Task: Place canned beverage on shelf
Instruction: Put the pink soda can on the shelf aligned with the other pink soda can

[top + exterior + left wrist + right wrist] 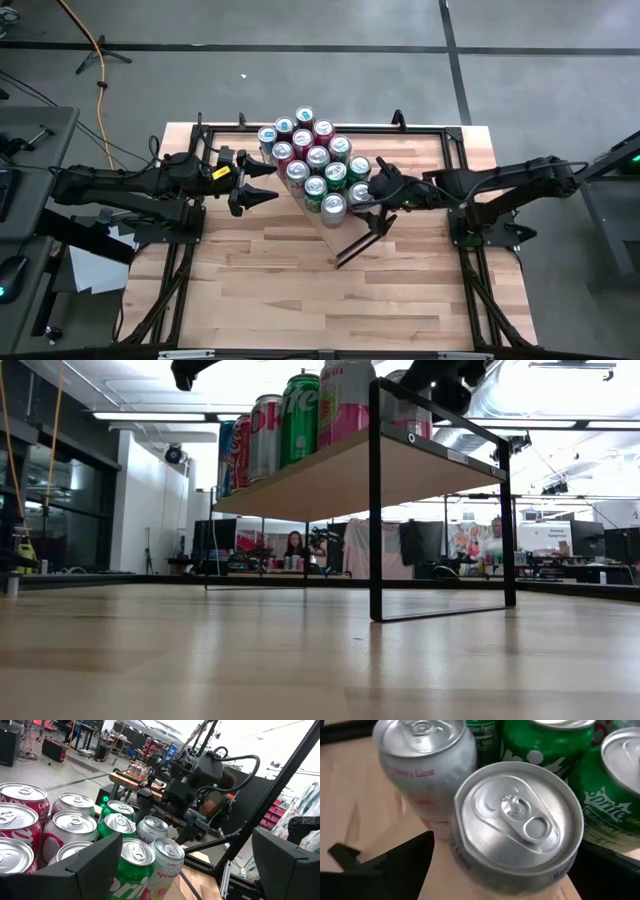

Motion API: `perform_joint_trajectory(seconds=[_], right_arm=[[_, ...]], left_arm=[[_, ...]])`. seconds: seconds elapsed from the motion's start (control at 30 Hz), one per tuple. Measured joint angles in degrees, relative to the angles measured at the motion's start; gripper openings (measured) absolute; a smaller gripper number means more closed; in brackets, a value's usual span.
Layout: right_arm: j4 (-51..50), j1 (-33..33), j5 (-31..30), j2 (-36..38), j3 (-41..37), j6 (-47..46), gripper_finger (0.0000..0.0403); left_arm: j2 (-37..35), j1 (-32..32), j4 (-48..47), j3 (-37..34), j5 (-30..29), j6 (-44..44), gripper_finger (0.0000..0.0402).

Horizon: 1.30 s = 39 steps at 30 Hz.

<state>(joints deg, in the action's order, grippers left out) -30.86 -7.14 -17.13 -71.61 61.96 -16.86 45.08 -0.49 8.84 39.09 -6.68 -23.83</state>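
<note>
The right gripper sits at the shelf's near end, its fingers either side of an upright pink-lettered can among the other cans; whether they grip it I cannot tell. The left gripper, fingers open, waits beside the shelf's other side.

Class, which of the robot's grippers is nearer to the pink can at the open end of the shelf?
Right. The right gripper is right at the pink can on the shelf; the left gripper hangs open across the cans, apart.

Upright can on crowded shelf.
</note>
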Motion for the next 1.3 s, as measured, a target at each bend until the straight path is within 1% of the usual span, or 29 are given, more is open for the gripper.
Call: perform_joint_trajectory(seconds=[0.13,0.3,0.43,0.5,0.57,0.67,0.73,0.8,0.87,0.93,0.97,1.03,1.1,1.23,1.27,1.3], right_arm=[[-5.58,0.0,0.23,-0.02,3.3,1.92,0.0399],[-18.74,0.0,0.24,-0.02,8.04,1.84,0.0399],[-26.3,0.0,0.25,0.0,10.41,-2.24,0.0399],[-27.5,0.0,0.76,0.02,10.55,-6.2,0.0399],[-28.1,0.0,2.82,0.0,10.55,-9.15,0.0399],[-28.14,0.0,8.07,0.0,10.55,-8.42,0.0399],[-27.3,-0.02,10.45,0.0,10.55,-7.66,0.0399],[-27.24,-0.02,10.94,0.0,10.55,-7.95,0.0397],[-27.12,-0.02,9.84,0.0,10.55,-8.17,0.0385],[-26.71,-0.02,7.9,0.0,10.55,-8.18,0.0359],[-26.44,-0.01,7.18,0.0,10.55,-8.18,0.034],[-26.28,0.0,6.78,0.0,10.55,-8.13,0.0289],[-26.26,0.0,6.8,0.0,10.55,-7.81,0.0221],[-26.19,0.0,6.78,0.0,10.55,-7.01,0.0054],[-25.98,-0.01,6.78,0.0,10.55,-6.4,0.0028],[-25.61,-0.02,6.79,-0.01,10.55,-6.09,0.0017]], left_arm=[[0.0,0.0,-0.01,0.0,0.02,0.0,0.0349],[0.0,-0.02,0.0,0.0,0.02,0.0,0.0349],[0.0,0.0,0.0,0.0,0.02,0.02,0.0349],[0.0,-0.02,-0.01,0.0,0.02,0.01,0.0349],[0.0,-0.02,-0.02,0.0,0.02,0.0,0.0349],[0.0,-0.02,-0.02,0.0,0.02,0.01,0.0349],[0.0,-0.02,-0.02,0.0,0.02,0.02,0.0349],[0.0,-0.02,-0.02,0.0,0.0,0.02,0.0349],[0.0,-0.02,-0.02,0.0,-0.04,0.02,0.0349],[0.0,-0.02,-0.02,0.0,-0.07,0.02,0.0349],[0.0,-0.02,-0.02,0.0,-0.07,0.02,0.0349],[0.0,-0.02,-0.02,0.0,-0.07,0.02,0.0349],[0.0,-0.02,-0.02,0.0,-0.09,0.02,0.0349],[0.0,-0.02,-0.02,0.0,-0.09,0.02,0.0349],[0.0,-0.02,-0.02,0.0,-0.09,0.03,0.0349],[0.0,-0.02,-0.02,0.0,-0.09,0.17,0.0349]])
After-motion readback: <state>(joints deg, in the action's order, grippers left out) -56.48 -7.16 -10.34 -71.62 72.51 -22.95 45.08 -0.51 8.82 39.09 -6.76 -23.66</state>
